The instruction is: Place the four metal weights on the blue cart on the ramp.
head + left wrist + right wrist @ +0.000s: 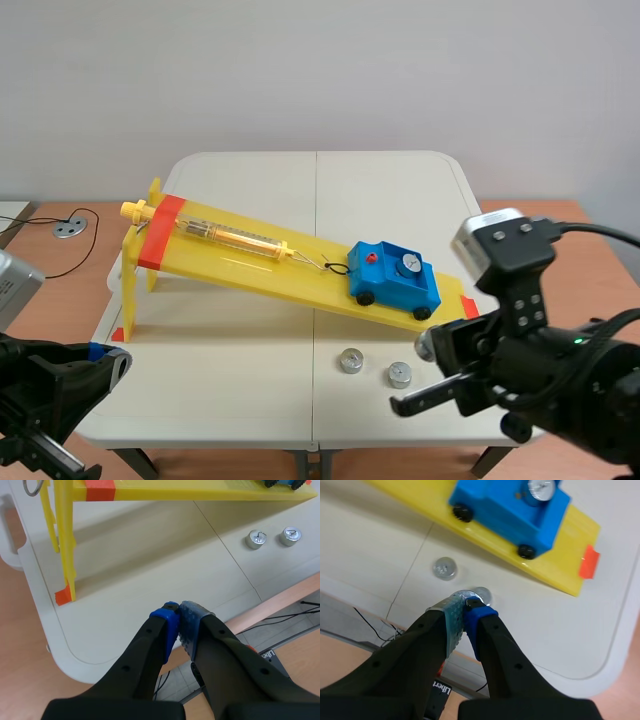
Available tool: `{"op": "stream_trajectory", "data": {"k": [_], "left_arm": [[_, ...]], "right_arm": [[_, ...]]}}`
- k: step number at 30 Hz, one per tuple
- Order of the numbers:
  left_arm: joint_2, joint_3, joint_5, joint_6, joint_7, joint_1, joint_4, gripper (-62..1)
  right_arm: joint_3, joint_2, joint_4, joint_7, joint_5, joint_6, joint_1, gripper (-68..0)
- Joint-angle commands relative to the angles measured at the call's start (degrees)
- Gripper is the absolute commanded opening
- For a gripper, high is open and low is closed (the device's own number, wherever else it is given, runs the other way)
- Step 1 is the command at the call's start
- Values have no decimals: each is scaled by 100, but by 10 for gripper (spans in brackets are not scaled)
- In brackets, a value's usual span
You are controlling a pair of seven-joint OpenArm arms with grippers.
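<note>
your right gripper (466,602) is closed, its pads pinching a weight (463,594) at the very tips. only a sliver of it shows, and the scene view has it raised off the table (545,630). just ahead of those tips a second weight (484,596) lies on the table. a third (444,569) lies near it, and both are on the near side of the ramp (555,565). the cart (510,510) sits at the ramp's low end with a fourth weight (540,487) on top of it. a cord (338,267) joins the cart to the spring scale (235,237) higher up the ramp. your left gripper (177,611) is closed on nothing, pads pressed together. it hangs over the table's near edge, well apart from the weights and near the leg (70,555) under the ramp's raised end.
</note>
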State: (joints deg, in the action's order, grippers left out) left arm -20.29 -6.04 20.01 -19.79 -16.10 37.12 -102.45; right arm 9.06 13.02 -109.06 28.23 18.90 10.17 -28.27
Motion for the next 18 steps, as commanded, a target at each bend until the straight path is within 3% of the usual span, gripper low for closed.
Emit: {"op": "stream_trajectory", "data": {"k": [1, 3, 9, 18], "left_arm": [[44, -66, 424, -160, 553, -111, -280, -580], [44, -66, 424, -160, 553, -111, -280, -580], [44, -66, 424, -160, 553, -111, -280, -580], [44, -66, 424, -160, 553, -111, -280, -580]], "right_arm": [[-411, 92, -496, -546, 780, 160, 275, -669], [-667, 59, -490, -544, 1023, 168, 365, -669], [-1008, -310, -323, -560, 1156, 166, 994, -669], [-1008, -968, 765, -560, 1161, 339, 1974, -669]]}}
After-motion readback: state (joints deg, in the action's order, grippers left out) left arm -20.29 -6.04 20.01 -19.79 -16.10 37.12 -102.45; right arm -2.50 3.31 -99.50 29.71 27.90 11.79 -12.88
